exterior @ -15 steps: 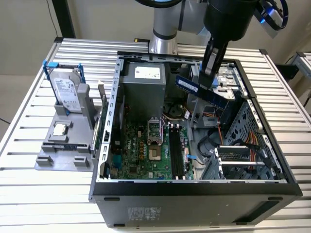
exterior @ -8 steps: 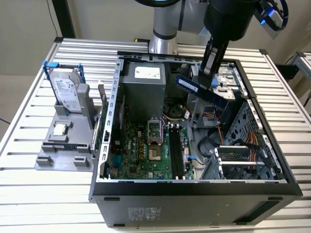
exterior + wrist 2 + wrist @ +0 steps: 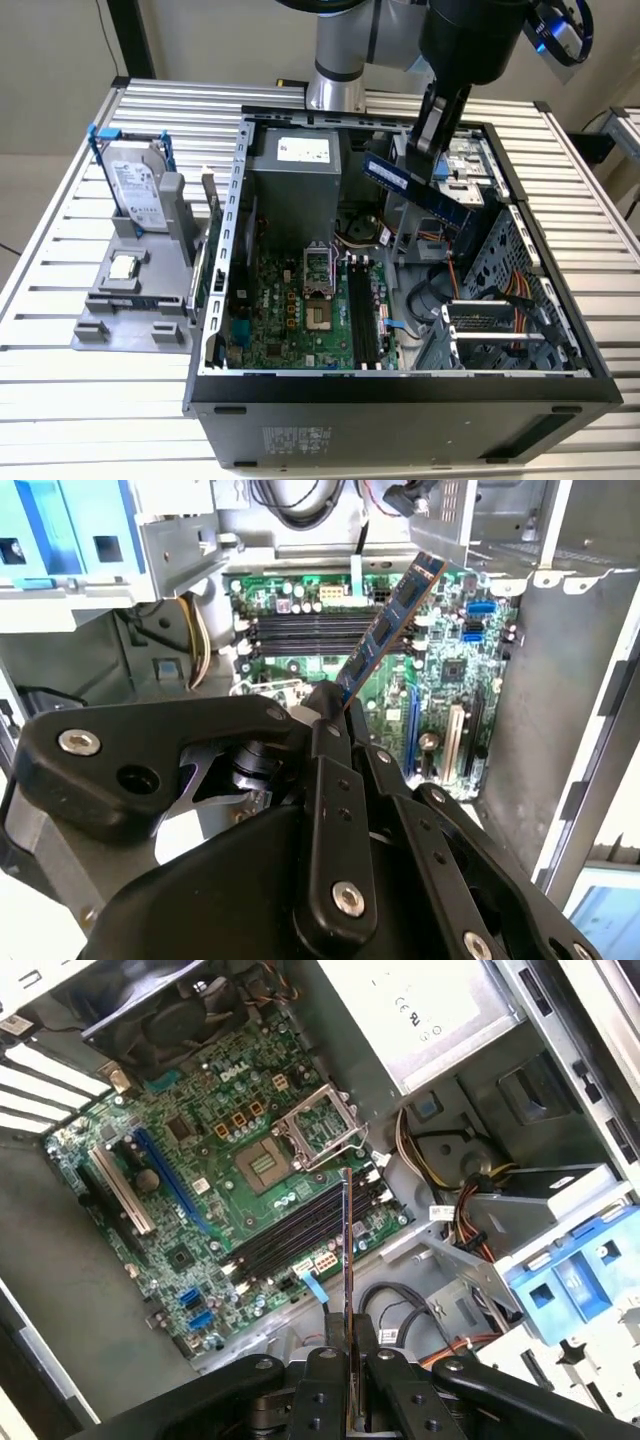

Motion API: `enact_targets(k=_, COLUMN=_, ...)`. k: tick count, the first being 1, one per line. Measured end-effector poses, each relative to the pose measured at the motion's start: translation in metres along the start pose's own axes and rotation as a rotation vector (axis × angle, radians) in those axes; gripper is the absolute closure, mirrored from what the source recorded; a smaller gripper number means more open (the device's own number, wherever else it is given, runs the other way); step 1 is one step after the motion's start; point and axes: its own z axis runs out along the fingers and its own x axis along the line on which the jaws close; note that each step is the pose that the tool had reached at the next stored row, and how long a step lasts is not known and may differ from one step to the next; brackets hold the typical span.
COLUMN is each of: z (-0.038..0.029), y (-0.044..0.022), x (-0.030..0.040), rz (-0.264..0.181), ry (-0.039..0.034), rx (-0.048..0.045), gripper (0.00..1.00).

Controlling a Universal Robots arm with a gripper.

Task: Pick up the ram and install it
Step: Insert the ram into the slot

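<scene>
One ram point(image 3: 418, 188), dark blue and tilted, hangs in the air above the open computer case point(image 3: 400, 400), pinched near its middle by the gripper point(image 3: 432, 160), whose fingers are closed on it. In the first wrist view it stands well apart from the green motherboard point(image 3: 200, 1185) and its black memory slots point(image 3: 300, 1228).

The ram point(image 3: 392, 178) hangs above the motherboard point(image 3: 290, 310).

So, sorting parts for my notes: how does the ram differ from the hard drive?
The ram is a thin dark-blue stick, the hard drive a broad silver block. The gripper holds the ram over the open case; the hard drive stands on a grey fixture outside it.
</scene>
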Motion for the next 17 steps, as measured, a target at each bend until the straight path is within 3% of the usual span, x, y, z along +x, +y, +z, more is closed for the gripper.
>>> enact_targets(k=17, z=0.0, y=-0.0009, x=-0.0006, rz=0.089, ry=-0.0015, rx=0.0022, gripper=1.0)
